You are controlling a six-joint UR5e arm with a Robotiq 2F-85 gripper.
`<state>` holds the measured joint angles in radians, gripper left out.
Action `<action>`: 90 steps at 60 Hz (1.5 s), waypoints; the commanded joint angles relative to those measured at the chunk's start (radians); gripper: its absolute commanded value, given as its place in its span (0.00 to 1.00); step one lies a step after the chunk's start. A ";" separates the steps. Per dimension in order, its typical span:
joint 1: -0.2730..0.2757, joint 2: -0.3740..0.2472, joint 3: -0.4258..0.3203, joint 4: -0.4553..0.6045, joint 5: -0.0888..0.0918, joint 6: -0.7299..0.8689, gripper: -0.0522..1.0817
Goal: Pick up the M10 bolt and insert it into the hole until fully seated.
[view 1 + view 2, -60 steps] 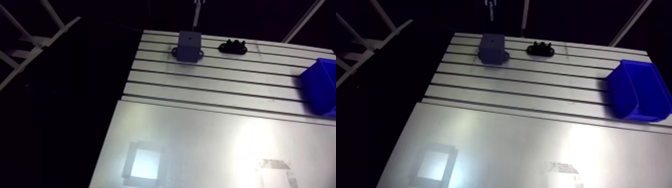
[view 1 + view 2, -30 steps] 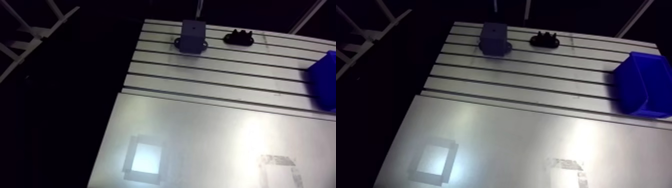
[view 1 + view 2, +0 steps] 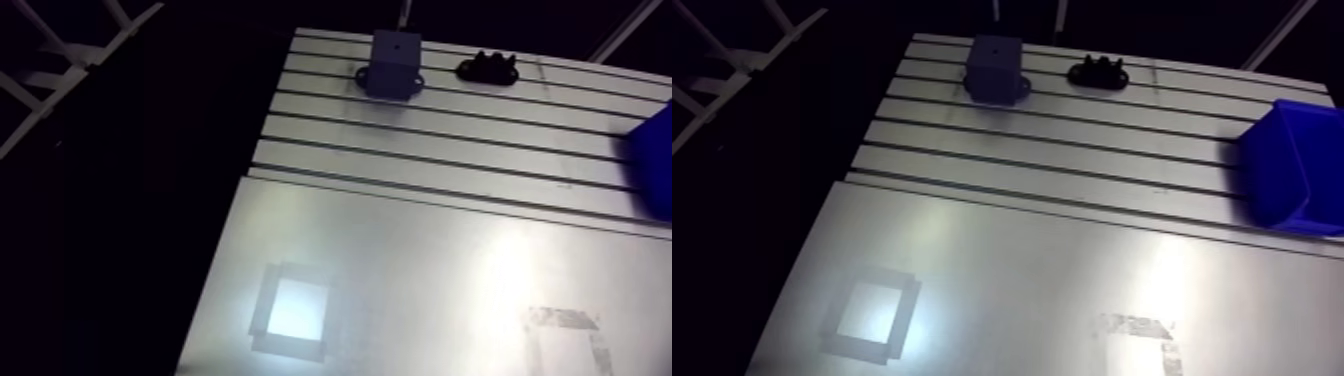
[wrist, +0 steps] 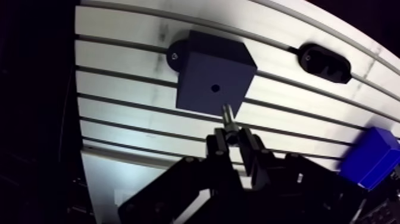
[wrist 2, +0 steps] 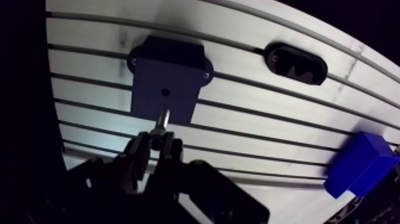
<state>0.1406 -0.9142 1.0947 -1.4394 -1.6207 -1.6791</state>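
In the wrist view my gripper is shut on a silvery M10 bolt, whose shank sticks out ahead of the fingertips. The bolt's tip hangs just short of the dark grey block, close to the small round hole in its top face and a little off from it. The block is fixed to the slotted table by two side lugs. In the arm view the same block stands near the table's far edge; the gripper does not show there.
A black oval holder lies on the slots beside the block, also visible in the arm view as the holder. A blue bin stands at the right edge. A smooth metal sheet with a pale square mark covers the near half.
The whole arm view has shifted, so the camera moved with the arm. The block, holder and bin keep their places on the table.
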 commanded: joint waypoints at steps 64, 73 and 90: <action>0.008 0.028 0.011 -0.008 -0.004 0.000 1.00; 0.010 0.028 0.021 -0.009 -0.006 0.000 1.00; 0.008 0.032 0.024 -0.012 -0.008 -0.006 1.00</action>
<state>0.1493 -0.8839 1.1176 -1.4501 -1.6266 -1.6808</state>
